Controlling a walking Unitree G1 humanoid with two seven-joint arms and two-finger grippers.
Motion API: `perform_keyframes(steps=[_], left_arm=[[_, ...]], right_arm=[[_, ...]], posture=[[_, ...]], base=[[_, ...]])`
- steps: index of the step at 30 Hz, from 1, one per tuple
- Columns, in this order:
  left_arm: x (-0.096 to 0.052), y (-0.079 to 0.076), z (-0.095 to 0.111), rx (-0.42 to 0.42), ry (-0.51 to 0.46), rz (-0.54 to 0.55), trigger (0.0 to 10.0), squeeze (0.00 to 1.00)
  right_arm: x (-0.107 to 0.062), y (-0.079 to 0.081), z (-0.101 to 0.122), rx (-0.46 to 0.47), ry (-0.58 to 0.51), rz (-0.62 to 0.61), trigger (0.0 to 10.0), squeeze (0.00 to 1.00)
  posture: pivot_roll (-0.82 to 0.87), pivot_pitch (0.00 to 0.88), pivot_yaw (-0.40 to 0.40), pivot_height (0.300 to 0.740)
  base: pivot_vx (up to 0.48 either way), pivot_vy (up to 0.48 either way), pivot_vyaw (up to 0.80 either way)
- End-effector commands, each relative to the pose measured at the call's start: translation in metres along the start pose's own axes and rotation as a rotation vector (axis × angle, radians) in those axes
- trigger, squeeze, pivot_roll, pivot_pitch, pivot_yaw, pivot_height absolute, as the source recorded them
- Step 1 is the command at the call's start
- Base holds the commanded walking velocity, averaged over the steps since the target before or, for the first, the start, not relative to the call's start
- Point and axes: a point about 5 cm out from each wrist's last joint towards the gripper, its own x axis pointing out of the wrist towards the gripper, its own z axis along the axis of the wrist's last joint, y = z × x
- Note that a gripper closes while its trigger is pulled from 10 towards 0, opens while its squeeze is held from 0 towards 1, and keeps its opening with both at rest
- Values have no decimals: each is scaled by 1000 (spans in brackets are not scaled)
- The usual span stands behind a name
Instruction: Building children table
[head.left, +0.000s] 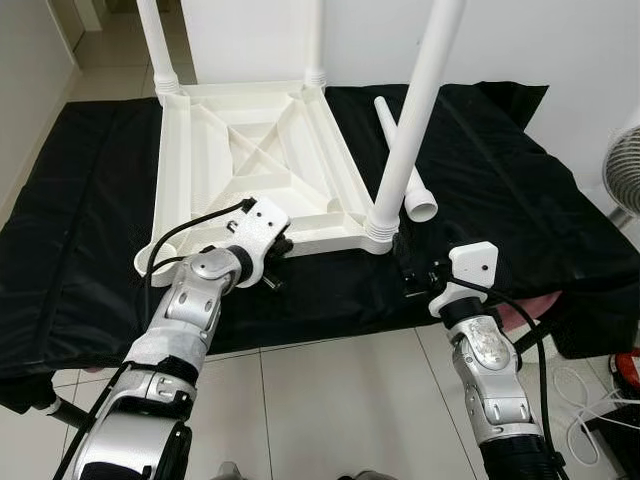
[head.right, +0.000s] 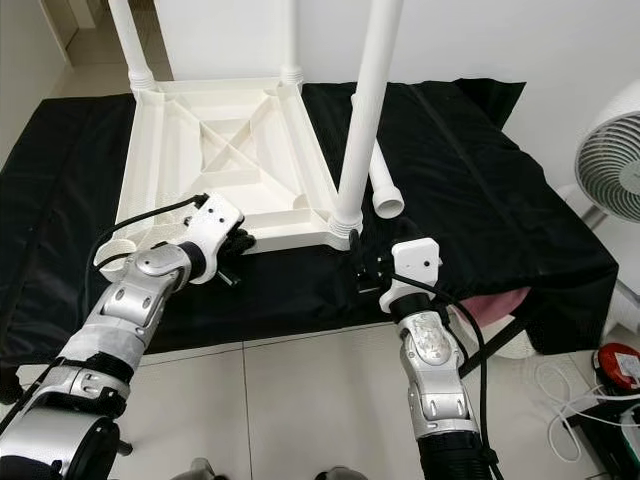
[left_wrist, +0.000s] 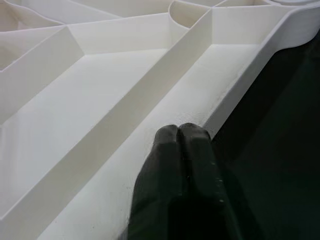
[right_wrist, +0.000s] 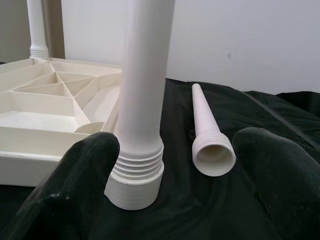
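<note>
Black cloth carries the upturned white tabletop, left gripper closed on its near edge, right gripper spread beside the near-right corner leg.

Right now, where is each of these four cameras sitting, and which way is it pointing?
Left eye view: on the head, looking forward and down at the upturned white tabletop on a black cloth; both silver arms show.
Right eye view: the head camera's other eye, same scene, with a fan at the edge.
Left wrist view: along the left gripper, fingers together against the tabletop's rim.
Right wrist view: along the right gripper, fingers apart either side of the screwed-in leg.
Both wrist and eye views share the tabletop; the loose leg appears in three.
</note>
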Motion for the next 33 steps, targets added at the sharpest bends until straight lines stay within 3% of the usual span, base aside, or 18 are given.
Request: perform_keyframes(steps=[1,3,4,5,6,7,8,9,16,17,18,19,21,24,29,33], left_arm=[[-6,8,-27,-45,110,182,0,0],[-8,6,-28,-13,101,166,0,0],[-8,4,-25,5,78,152,1333,0],[-7,3,-21,5,52,134,10000,0],[-6,3,-17,1,35,123,10000,0],[-6,2,-14,3,13,113,10000,125],[-6,2,-14,3,13,113,10000,125],[-6,2,-10,-22,-8,94,10000,1000],[-6,-2,6,20,-80,-5,10000,1000],[-6,-3,10,38,-91,-40,10000,75],[-6,-3,10,38,-91,-40,10000,75],[-5,-5,12,58,-92,-80,10000,0],[-5,-5,12,58,-92,-80,10000,0],[-3,-9,14,105,-71,-167,10000,0],[0,-13,12,114,-32,-270,10000,0],[-2,-13,22,126,-89,-362,10000,0]], right_arm=[[2,-1,0,-8,1,-3,10000,0],[2,0,-1,-7,2,-1,10000,0],[3,0,-1,-5,3,2,10000,0],[4,2,-1,-5,2,8,10000,0],[4,2,-1,-5,1,11,10000,0],[4,3,-1,-5,1,13,10000,0],[4,3,-1,-5,1,13,10000,0],[5,3,-1,-5,0,15,10000,0],[5,2,-1,-7,0,14,10000,0],[5,2,-1,-5,-3,15,10000,0],[5,2,-1,-5,-3,15,10000,0],[5,2,0,-3,-4,17,10000,0],[5,2,0,-3,-4,17,10000,0],[5,3,0,1,-5,18,10000,0],[3,2,-1,-1,-2,14,10000,0],[2,1,-1,-6,1,11,10000,0]], posture=[[-29,75,2,740],[-19,79,-2,740],[-18,79,-2,740],[-17,80,-4,740],[-17,80,-4,740],[-18,80,-4,740],[-18,80,-4,740],[-19,80,-4,740],[-20,79,-3,740],[-20,79,-2,740],[-20,79,-2,740],[-22,79,0,740],[-22,79,0,740],[-24,80,3,740],[-30,81,7,740],[-33,82,8,740]], base=[[0,0,0],[0,0,0],[0,0,0],[0,0,0],[0,0,0],[0,0,0],[0,0,0],[0,0,0],[0,0,0],[0,0,0],[0,0,0],[0,0,0],[0,0,0],[0,0,0],[0,0,0],[0,0,0]])
